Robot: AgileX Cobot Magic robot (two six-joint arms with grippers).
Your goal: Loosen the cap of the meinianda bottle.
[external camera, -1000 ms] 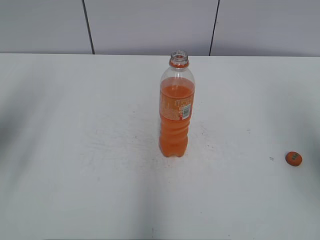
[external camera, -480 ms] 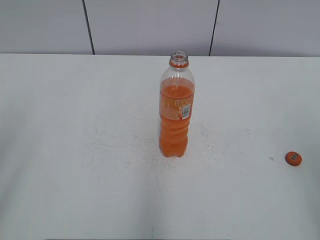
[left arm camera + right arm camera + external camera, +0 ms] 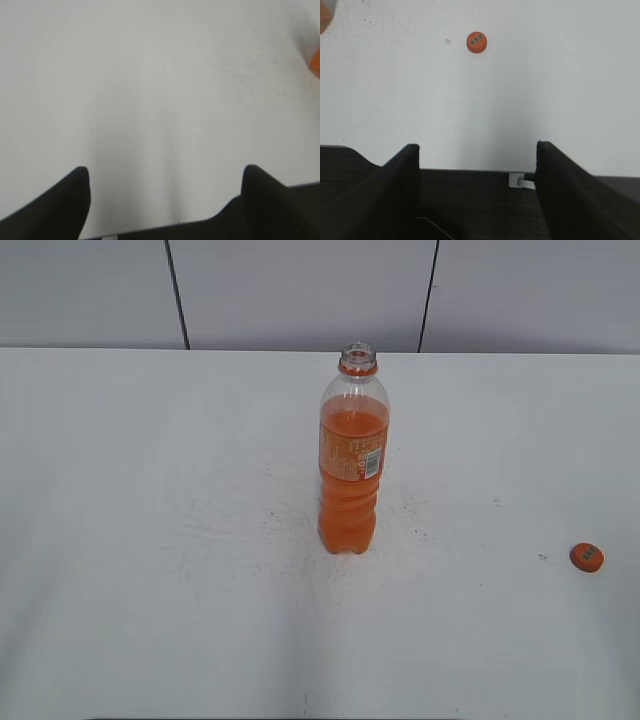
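The meinianda bottle [image 3: 351,465] stands upright in the middle of the white table [image 3: 150,540], its mouth open with no cap on it. The orange cap [image 3: 587,557] lies on the table at the far right; it also shows in the right wrist view [image 3: 476,42], well ahead of my right gripper [image 3: 477,150], which is open and empty near the table's front edge. My left gripper [image 3: 165,172] is open and empty over bare table; an orange sliver of the bottle [image 3: 315,61] shows at that view's right edge. Neither gripper appears in the exterior view.
A grey panelled wall [image 3: 300,290] runs behind the table. The table's front edge [image 3: 470,169] and the dark area below it show in the right wrist view.
The cap's spot in the exterior view is almost the same. Faint shadows on the table's left and front have faded back. The bottle has not moved.
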